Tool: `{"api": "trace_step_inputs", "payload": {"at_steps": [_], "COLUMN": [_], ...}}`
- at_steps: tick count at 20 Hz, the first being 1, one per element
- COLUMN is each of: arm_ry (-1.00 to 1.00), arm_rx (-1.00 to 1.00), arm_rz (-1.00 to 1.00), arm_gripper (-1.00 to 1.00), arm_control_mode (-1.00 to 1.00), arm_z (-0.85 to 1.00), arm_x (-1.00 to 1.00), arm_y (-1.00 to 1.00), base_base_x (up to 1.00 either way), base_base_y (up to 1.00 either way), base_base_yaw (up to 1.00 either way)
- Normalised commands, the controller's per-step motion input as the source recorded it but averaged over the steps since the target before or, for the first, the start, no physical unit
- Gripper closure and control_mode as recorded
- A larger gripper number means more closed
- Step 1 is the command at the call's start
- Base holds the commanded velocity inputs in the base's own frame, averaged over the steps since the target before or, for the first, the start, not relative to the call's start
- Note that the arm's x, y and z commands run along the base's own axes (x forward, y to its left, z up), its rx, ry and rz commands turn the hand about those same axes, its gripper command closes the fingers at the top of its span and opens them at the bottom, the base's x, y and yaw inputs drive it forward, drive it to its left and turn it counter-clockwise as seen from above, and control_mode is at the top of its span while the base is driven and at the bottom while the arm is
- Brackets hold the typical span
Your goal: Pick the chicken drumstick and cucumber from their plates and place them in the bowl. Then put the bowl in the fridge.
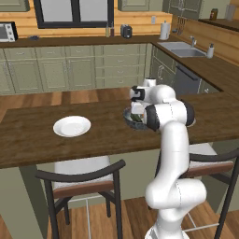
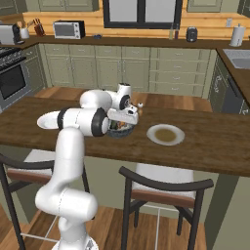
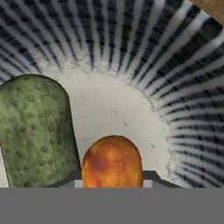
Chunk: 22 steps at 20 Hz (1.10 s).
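Orange-brown chicken drumstick (image 3: 112, 161) sits between the gripper (image 3: 112, 183) tips, apparently clamped, low inside the bowl (image 3: 175, 65), just right of the cucumber (image 3: 37, 131).

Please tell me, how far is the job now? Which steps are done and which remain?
Done: the cucumber lies inside the bowl, and both plates look empty. In hand: the drumstick is down in the bowl, right at the gripper; whether it is released, I cannot tell. Left: carrying the bowl, now on the counter, to the fridge.
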Motion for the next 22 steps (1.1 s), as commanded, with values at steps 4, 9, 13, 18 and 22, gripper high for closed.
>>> {"api": "trace_step_inputs", "payload": {"at_steps": [4, 9, 13, 18, 22], "arm_ry": [0.04, 0.05, 0.02, 0.00, 0.00], "arm_rx": [0.01, 0.00, 0.00, 0.00, 0.00], "arm_rz": [0.00, 0.00, 0.00, 0.00, 0.03], "arm_gripper": [1.00, -1.00, -1.00, -1.00, -1.00], "arm_control_mode": [-1.00, -1.00, -1.00, -1.00, -1.00], "arm_z": [-0.13, -0.08, -0.01, 0.09, 0.25], "arm_x": [0.01, 0.00, 0.00, 0.00, -0.41], "arm_y": [-0.10, 0.00, 0.00, 0.00, 0.17], "base_base_x": [0.00, 0.00, 0.00, 0.00, 0.00], "base_base_y": [0.00, 0.00, 0.00, 0.00, 0.00], "base_base_yaw": [0.00, 0.00, 0.00, 0.00, 0.00]}}
